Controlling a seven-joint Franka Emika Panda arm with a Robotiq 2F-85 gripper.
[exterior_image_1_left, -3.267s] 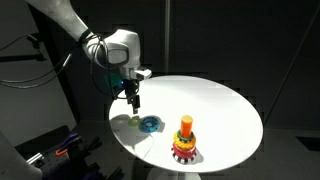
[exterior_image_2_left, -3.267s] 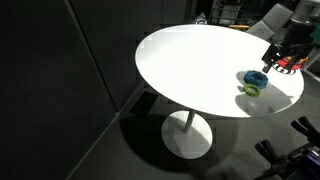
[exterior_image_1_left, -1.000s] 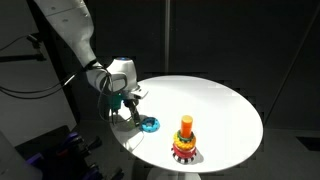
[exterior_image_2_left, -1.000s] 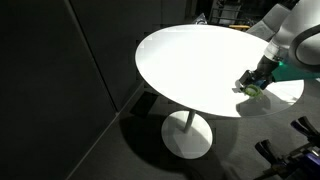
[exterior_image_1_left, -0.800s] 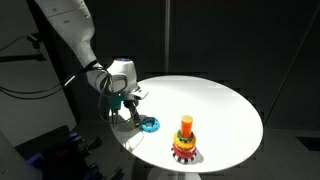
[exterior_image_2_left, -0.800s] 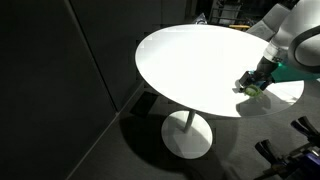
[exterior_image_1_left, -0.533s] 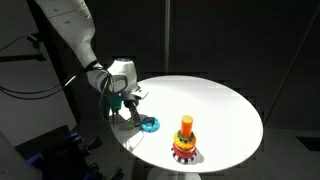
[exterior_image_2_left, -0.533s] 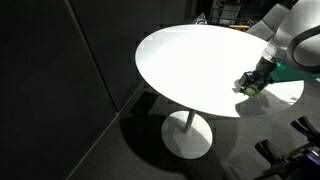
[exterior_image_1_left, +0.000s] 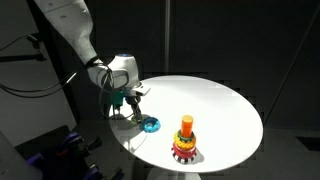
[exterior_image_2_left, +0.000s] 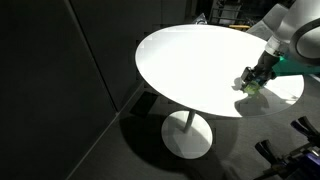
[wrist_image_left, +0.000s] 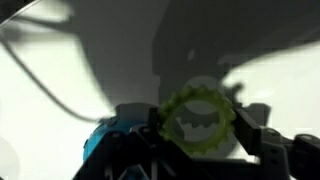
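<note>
Looking from the wrist view, you have the gripper (wrist_image_left: 205, 128) set straight down over the green ring (wrist_image_left: 200, 95), with one finger (wrist_image_left: 268, 145) dark at the ring's right edge and the other lost in shadow on its left. The jaws straddle the ring and already pinch it. The ring is held a little above the table (exterior_image_1_left: 215, 100), near the edge, and the wrist points downward with the fingers close to the tabletop, as both exterior views show. A blue ring (wrist_image_left: 110, 150) sits just beside the green one, on the left in the wrist view, so that finger has little room on that side; whether the two rings touch is too blurred to say. Well apart, toward the front of the table in an exterior view, a ring toy (exterior_image_1_left: 185, 140) stands upright with several coloured rings stacked on its post, clear of the arm (exterior_image_1_left: 80, 35).
</note>
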